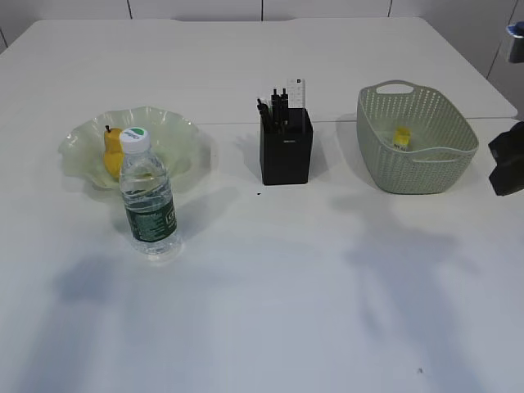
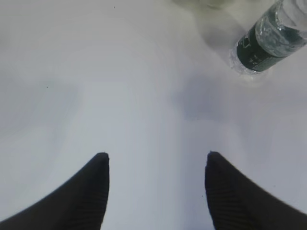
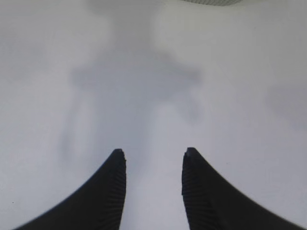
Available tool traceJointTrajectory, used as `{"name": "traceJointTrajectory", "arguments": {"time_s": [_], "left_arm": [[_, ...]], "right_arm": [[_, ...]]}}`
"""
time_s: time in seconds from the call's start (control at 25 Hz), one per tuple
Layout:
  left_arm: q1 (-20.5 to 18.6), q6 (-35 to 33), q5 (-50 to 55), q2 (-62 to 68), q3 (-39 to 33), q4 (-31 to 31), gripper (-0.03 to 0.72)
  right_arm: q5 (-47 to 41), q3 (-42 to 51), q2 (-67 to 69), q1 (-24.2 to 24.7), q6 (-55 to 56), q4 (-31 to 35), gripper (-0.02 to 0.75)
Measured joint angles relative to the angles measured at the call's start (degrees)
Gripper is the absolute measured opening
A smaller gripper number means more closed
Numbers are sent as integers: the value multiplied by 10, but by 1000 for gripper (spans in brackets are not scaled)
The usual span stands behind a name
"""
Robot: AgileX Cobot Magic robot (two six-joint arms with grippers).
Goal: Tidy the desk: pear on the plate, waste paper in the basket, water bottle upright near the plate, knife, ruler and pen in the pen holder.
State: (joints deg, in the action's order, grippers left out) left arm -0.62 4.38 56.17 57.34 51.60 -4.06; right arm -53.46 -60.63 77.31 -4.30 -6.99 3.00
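Both hands, left hand (image 2: 156, 191) and right hand (image 3: 152, 189), are hanging open and empty; the upright clear plastic green-labelled water bottle (image 2: 268, 40) is standing ahead-right of the left.

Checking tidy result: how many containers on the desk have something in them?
3: plate at left holds the pear; pen holder in the middle holds pens and ruler; basket at right holds waste paper.

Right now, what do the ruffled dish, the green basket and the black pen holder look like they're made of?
The ruffled dish looks like glass, pale green and glossy: the pear shows through its wavy rim. The green basket seems moulded plastic, matte, with a woven pattern pressed into its sides. The black pen holder is matte and square; plastic or coated metal, I cannot tell.
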Motion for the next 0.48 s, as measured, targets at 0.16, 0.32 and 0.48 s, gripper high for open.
{"name": "traceJointTrajectory", "arguments": {"time_s": [0.16,0.32,0.48], "left_arm": [[0,1,1,-32,0,6,447],[0,1,1,-73,-30,20,447],[0,1,3,-139,-88,22,447]], "right_arm": [[1,14,-53,0,0,0,293],[-13,28,-110,0,0,0,293],[-26,50,-177,0,0,0,293]]}}
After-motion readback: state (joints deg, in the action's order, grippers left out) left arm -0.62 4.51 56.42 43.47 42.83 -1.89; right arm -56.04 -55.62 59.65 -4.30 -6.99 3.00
